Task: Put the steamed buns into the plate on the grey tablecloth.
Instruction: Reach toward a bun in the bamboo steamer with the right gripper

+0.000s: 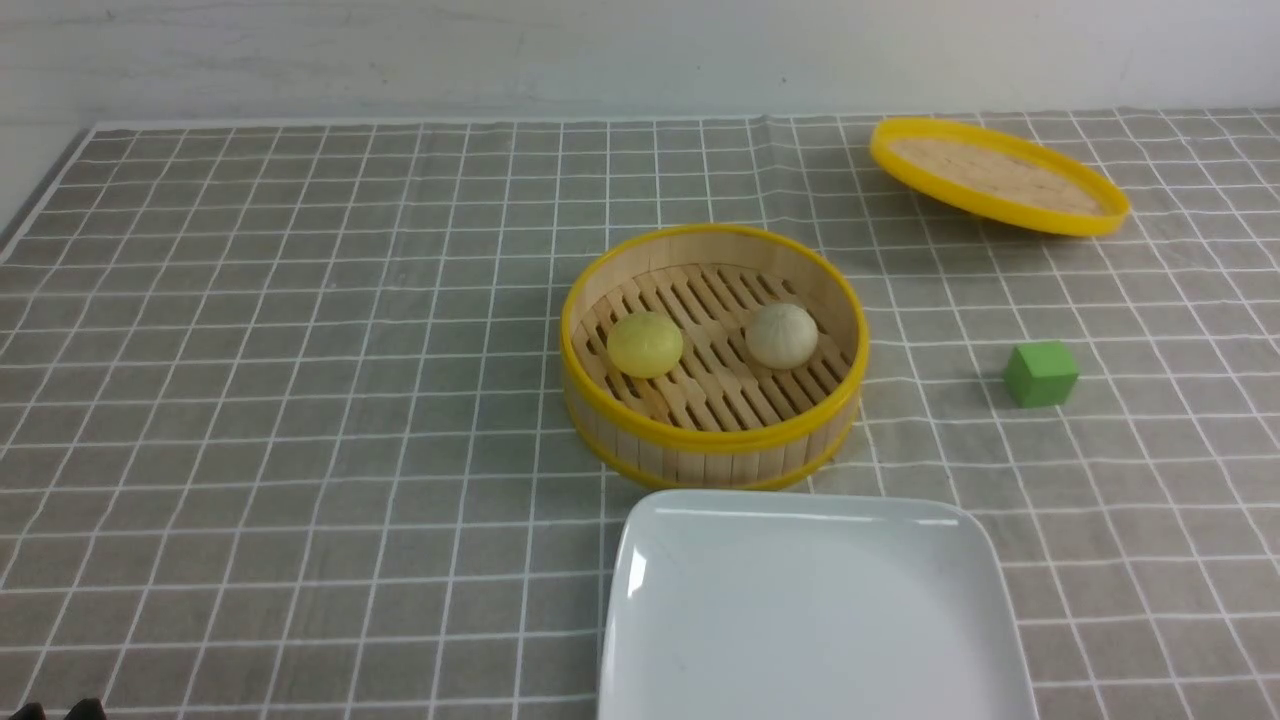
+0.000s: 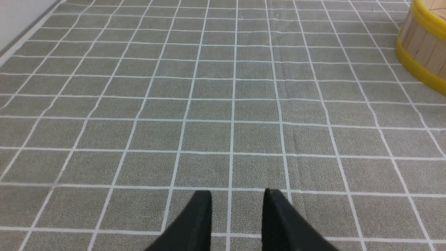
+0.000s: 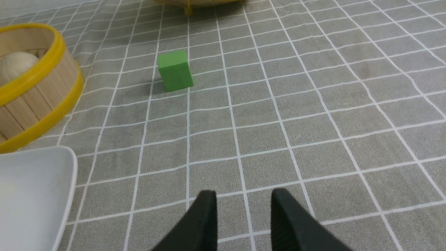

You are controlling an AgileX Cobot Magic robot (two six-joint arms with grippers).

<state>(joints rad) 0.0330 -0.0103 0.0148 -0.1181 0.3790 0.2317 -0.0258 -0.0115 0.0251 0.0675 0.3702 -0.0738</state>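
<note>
Two steamed buns lie in a round bamboo steamer (image 1: 712, 440) at the middle of the grey tablecloth (image 1: 300, 400): a pale yellow bun (image 1: 645, 344) and an off-white bun (image 1: 781, 335). The white square plate (image 1: 640, 600) sits just in front of the steamer. My left gripper (image 2: 237, 195) is open over bare cloth, with the steamer's wall (image 2: 423, 42) off to one side. My right gripper (image 3: 244, 195) is open and empty too, over cloth beside the plate's corner (image 3: 66, 167); the off-white bun (image 3: 15, 64) peeks over the steamer rim. Only a black gripper tip shows in the front view, at the bottom-left corner.
A green cube (image 1: 1041, 373) stands right of the steamer, also in the right wrist view as the cube (image 3: 175, 70). The yellow-rimmed lid (image 1: 1000, 175) lies tilted at the back right. The cloth's left edge (image 1: 40, 200) meets a white surface.
</note>
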